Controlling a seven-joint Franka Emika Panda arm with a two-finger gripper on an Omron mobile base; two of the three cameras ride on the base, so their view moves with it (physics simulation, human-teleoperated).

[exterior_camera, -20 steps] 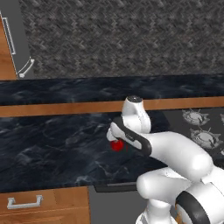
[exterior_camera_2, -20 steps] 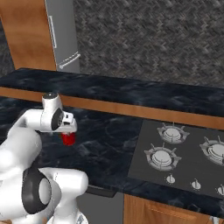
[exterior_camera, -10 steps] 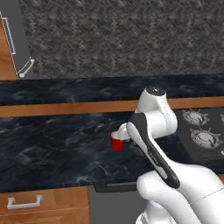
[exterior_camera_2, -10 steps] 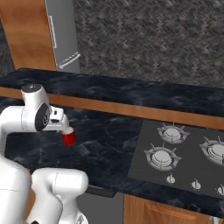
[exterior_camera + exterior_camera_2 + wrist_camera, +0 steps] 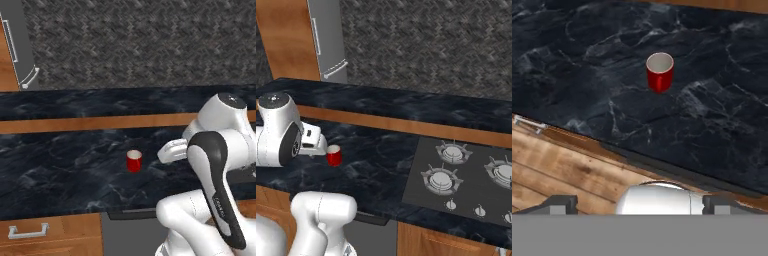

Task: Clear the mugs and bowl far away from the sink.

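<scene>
Standing wide apart at the bottom of the hand view, the two dark fingertips of the gripper hold nothing; one tip sits far to one side and the other far to the opposite side, with bare air between them. Just past the tips lies the wooden floor, then a thin strip of cabinet front with a pale handle at its edge, and beyond that the near lip of the dark marbled counter. Farther out on that counter stands a small red mug, upright, its pale inside showing and its red handle facing the camera; it rests alone on the stone, well apart from the gripper. In the left base view the same mug sits mid-counter, near the white end of the arm but clear of it, with a drawer handle low in the front cabinet. From the right base view the mug stands just beside the arm's white hand section, and a black stovetop with metal burners lies well off to its right. Behind the counter run a wooden strip, a raised dark ledge and a grey patterned wall, with a steel fridge at the far left.
</scene>
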